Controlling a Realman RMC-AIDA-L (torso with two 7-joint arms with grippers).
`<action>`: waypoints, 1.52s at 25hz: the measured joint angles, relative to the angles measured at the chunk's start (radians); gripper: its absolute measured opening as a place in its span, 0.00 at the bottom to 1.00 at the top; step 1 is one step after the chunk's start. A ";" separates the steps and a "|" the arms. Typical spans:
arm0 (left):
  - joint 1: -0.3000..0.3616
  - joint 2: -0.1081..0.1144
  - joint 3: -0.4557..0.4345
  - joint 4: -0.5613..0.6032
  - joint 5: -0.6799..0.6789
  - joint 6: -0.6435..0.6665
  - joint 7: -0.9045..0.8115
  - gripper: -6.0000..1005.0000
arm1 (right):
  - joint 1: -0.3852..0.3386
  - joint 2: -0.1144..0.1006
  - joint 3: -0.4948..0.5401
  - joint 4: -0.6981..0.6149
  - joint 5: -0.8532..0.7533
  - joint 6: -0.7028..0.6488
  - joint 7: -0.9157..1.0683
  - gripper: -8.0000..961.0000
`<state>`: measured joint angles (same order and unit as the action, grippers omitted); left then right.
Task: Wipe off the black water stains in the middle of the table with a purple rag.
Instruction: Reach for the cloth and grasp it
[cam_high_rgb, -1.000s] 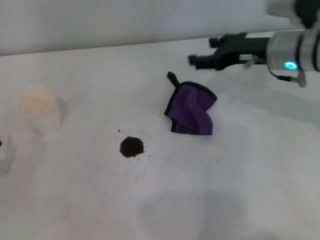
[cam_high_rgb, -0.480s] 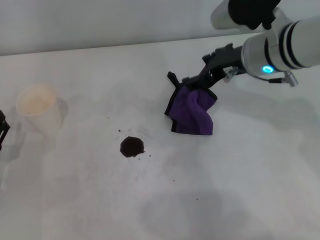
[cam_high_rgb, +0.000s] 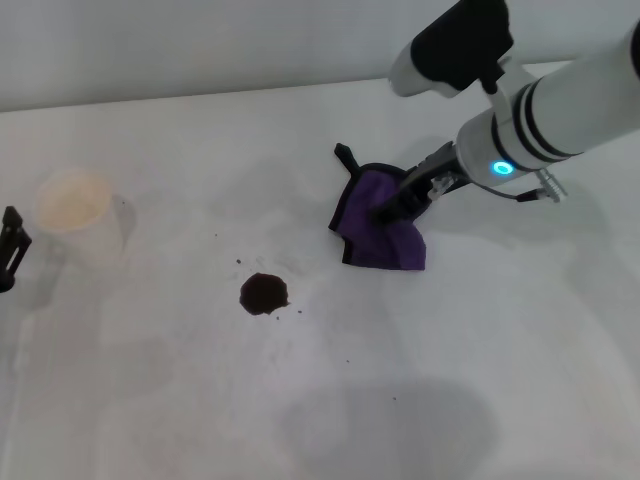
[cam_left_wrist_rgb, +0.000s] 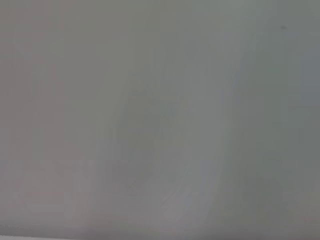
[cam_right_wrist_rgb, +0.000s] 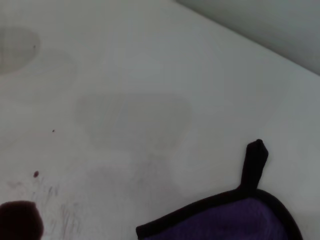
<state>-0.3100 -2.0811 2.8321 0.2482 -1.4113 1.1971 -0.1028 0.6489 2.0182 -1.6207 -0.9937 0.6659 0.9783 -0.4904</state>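
Right gripper (cam_high_rgb: 388, 210) has come down from above the far edge onto the purple rag (cam_high_rgb: 385, 232) within the last second; my fingertips now sit on its upper fold, jaws wide open, though I cannot tell if cloth is pinched between them yet. So the grasp looks at hand, the wipe not begun. The rag lies crumpled, loop at its 11 o'clock. The black water stains (cam_high_rgb: 264, 293) sit at roughly 8 o'clock from the rag, well apart, across bare table (cam_high_rgb: 480, 380): clear run for a drag. A paper cup (cam_high_rgb: 75, 215) stands far off at 9 o'clock. My left gripper (cam_high_rgb: 10, 248) waits at the table's left edge; its jaws I cannot read.
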 joint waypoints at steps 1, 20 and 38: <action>-0.004 0.000 0.000 0.001 0.000 -0.002 0.000 0.89 | 0.003 0.000 -0.008 0.009 0.000 -0.008 0.000 0.88; -0.015 -0.001 0.000 0.017 0.000 -0.011 0.000 0.89 | 0.011 0.002 -0.067 0.063 0.000 -0.083 -0.004 0.62; -0.024 0.000 0.000 0.018 0.001 -0.011 -0.031 0.89 | 0.043 0.001 -0.071 0.119 0.000 -0.076 0.000 0.35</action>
<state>-0.3342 -2.0806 2.8317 0.2657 -1.4108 1.1858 -0.1336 0.6916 2.0191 -1.6917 -0.8746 0.6664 0.9024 -0.4906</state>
